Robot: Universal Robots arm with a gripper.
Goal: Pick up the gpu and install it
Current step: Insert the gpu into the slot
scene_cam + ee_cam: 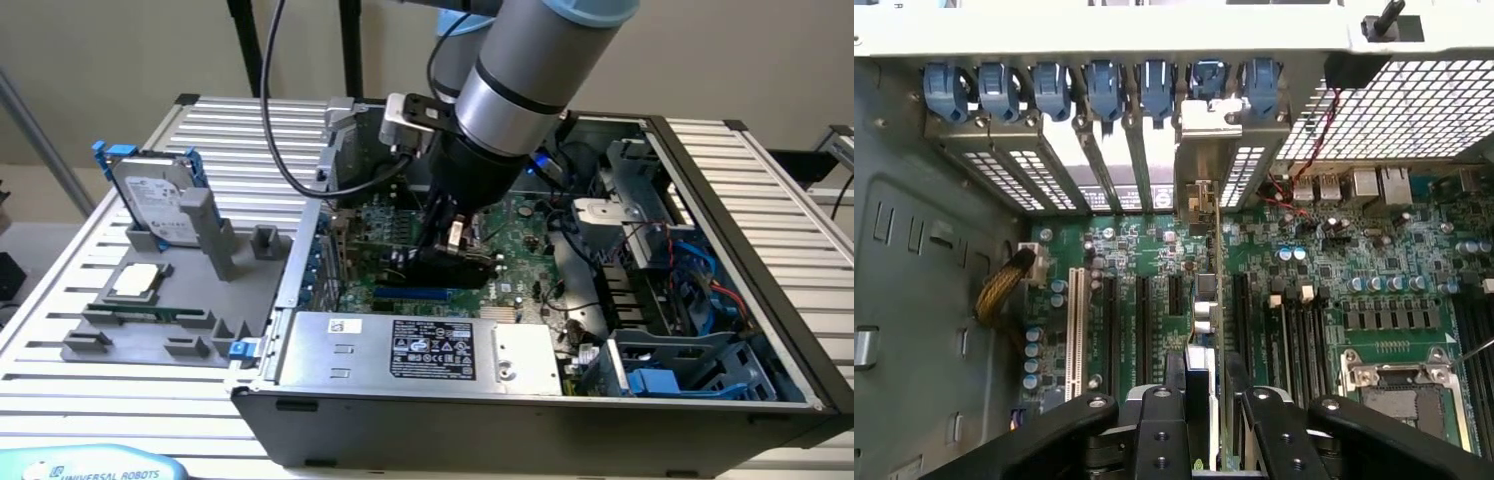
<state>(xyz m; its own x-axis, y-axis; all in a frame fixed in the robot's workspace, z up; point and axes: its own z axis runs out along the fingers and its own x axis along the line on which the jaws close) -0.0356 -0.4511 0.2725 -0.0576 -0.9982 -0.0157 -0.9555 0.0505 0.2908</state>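
The gpu [447, 268] is a dark flat card held upright inside the open computer case [534, 420], low over the green motherboard [521, 225]. My gripper [447, 235] reaches down from above and is shut on the card's upper edge. From the wrist, the gpu [1206, 290] shows edge-on as a thin strip between my black fingers [1174, 375], running along the expansion slots [1144, 320]. Its silver end bracket [1206, 120] sits against the case's rear slot openings, beside the row of blue clips [1104, 85].
A grey fixture [147, 320] on the exterior view's left carries a silver hard drive [154, 200] with blue rails, a processor chip [138, 280] and a memory stick [154, 312]. The power supply [414, 350], drive cage [667, 370] and cables [694, 270] crowd the case around the motherboard.
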